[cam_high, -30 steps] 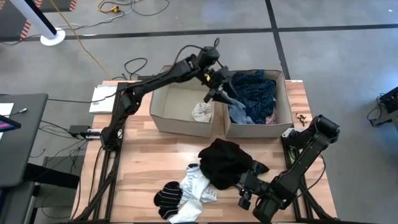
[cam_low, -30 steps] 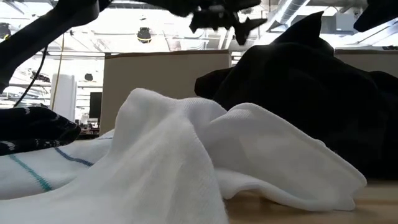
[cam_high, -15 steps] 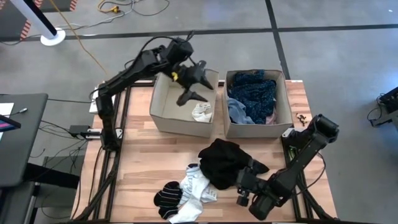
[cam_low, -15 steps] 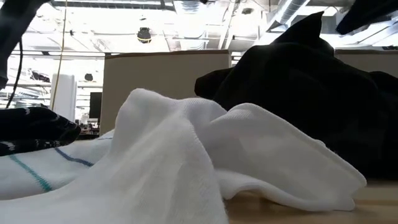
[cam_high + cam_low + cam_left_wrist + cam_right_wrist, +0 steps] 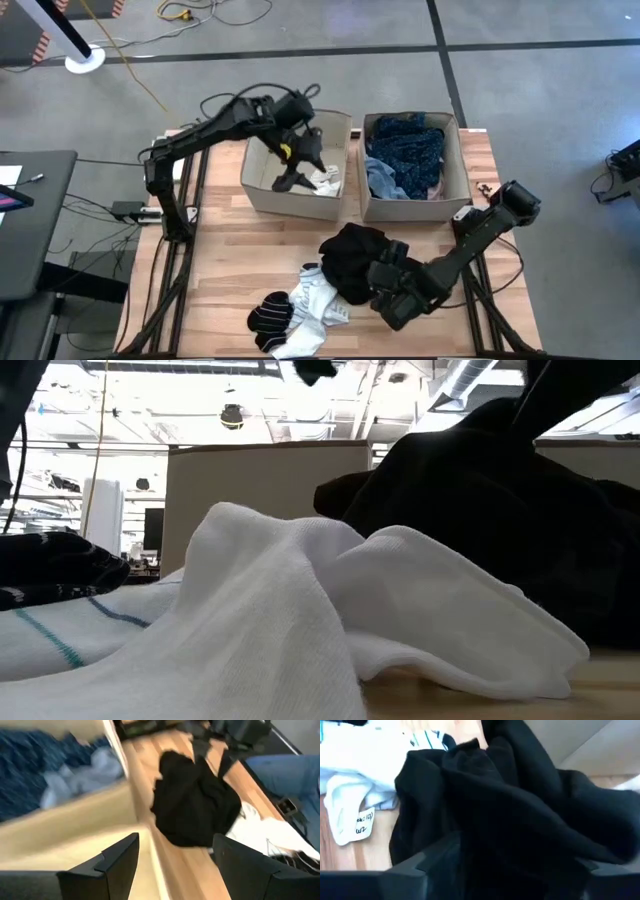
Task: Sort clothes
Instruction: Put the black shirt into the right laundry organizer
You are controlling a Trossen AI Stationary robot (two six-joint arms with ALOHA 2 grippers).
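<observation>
We see our left gripper [image 5: 303, 160] raised at the far side, fingers spread; our right gripper [image 5: 385, 290] low, near side, fingers parted.

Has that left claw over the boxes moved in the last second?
Yes. The left gripper swung from over the right bin to over the left bin.

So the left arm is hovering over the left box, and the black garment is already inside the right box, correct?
Not quite. The high view shows the black garment lying on the table, in front of the boxes, not inside the right box. The left gripper is indeed over the left box.
</observation>
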